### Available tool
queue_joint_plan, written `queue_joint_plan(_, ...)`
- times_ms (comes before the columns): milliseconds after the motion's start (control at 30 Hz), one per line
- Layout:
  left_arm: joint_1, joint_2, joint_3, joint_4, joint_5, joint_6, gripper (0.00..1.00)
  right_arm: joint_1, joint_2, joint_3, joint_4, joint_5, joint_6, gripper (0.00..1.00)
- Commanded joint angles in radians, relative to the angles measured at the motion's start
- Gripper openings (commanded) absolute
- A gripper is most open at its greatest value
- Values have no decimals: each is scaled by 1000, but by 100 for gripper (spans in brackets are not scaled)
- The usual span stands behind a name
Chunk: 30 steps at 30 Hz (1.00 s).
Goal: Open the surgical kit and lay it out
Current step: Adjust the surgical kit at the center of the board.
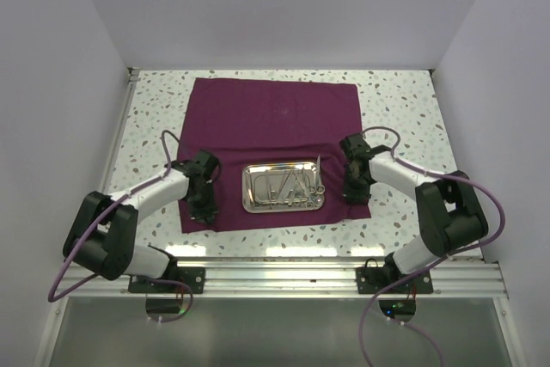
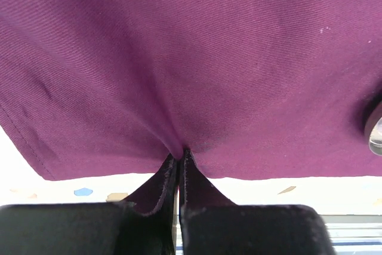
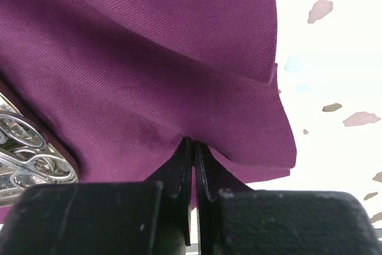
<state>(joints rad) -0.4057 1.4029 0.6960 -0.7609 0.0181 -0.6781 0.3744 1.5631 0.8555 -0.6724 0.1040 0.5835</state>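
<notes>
Maroon cloth wrap (image 1: pixel 273 118): lies opened on the speckled surface (image 1: pixel 404 100), with the steel tray (image 1: pixel 284 164) on its near half and ring-handled instruments (image 1: pixel 288 186) inside the tray. Left gripper (image 2: pixel 180 157): closed tight, pinching a fold near the cloth's near-left edge. Right gripper (image 3: pixel 193 143): likewise closed on a fold at the near-right edge. Arms: low, elbows out, wrists angled down, flanking the tray. Step, as judged: smoothing the wrap. Next: an even outward pull that leaves the tray undisturbed.
</notes>
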Motion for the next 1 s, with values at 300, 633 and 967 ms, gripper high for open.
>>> queue_joint_plan(300, -2, -162, 63, -179, -52, -22, 0, 38, -202, -7, -301, -64, 75, 0)
queue_joint_plan(633, -2, -226, 143, -317, -1, 8, 1, 40, -225, 50, -466, -53, 85, 52)
queue_joint_plan(967, -2, -234, 258, -405, 62, 77, 99, 40, -215, 262, -497, -26, 53, 78)
